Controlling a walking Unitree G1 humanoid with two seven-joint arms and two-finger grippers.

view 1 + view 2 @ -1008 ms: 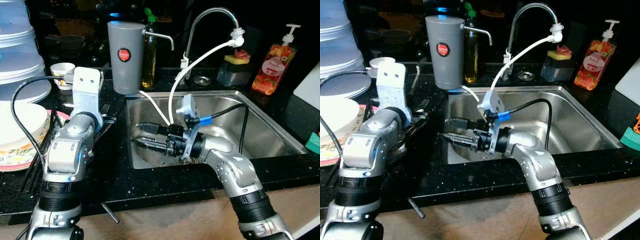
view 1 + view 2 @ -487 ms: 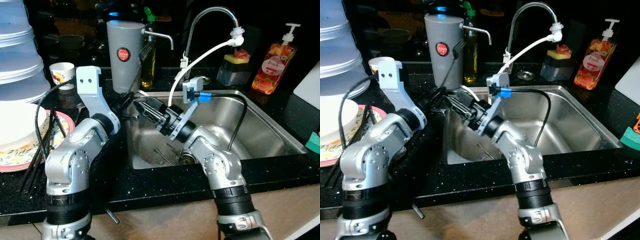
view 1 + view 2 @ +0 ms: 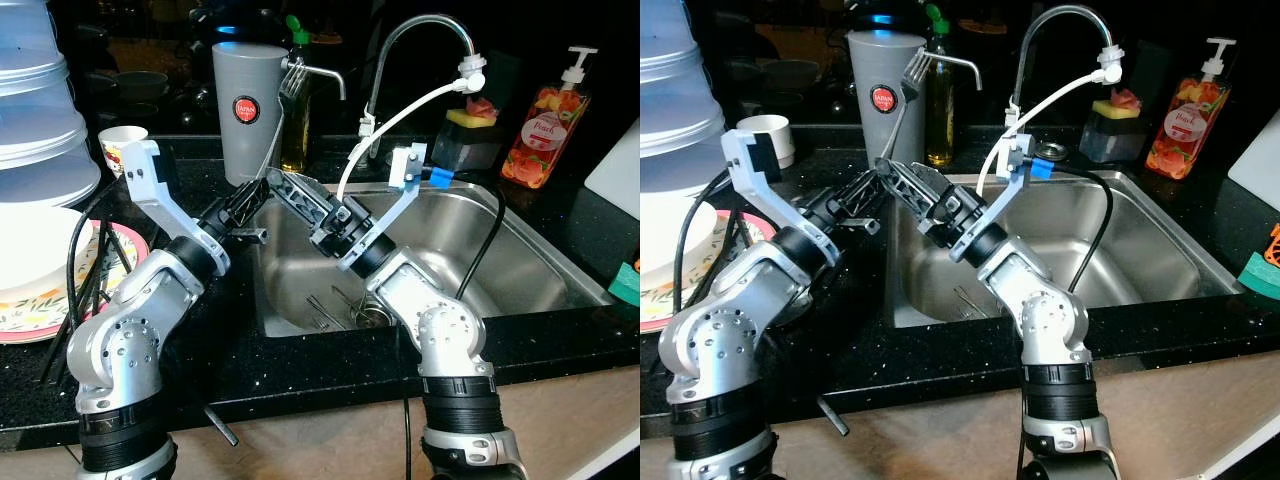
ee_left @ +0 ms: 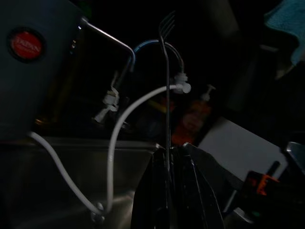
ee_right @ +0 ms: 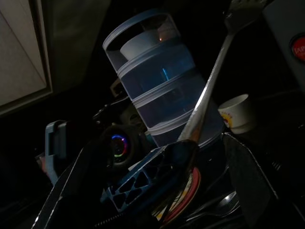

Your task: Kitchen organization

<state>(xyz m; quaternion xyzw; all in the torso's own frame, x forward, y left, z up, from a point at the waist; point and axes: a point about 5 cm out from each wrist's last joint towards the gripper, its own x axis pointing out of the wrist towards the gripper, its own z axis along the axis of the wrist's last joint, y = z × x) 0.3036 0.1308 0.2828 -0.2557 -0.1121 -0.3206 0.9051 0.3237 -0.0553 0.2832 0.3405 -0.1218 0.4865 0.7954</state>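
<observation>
Both grippers met at the sink's (image 3: pixel 560 262) left edge. One fork (image 3: pixel 281 112) stood upright there, tines up beside the grey water dispenser. The left gripper (image 3: pixel 250 197) was clamped on its handle's lower end; the right gripper (image 3: pixel 290 190) stood wide around it. Judged stiff, light and slippery; hold low on the handle.

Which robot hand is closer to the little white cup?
The left hand. It is by the sink's left edge, shut on the fork, with the little white cup off to its left on the counter. The right hand is farther, over the sink.
</observation>
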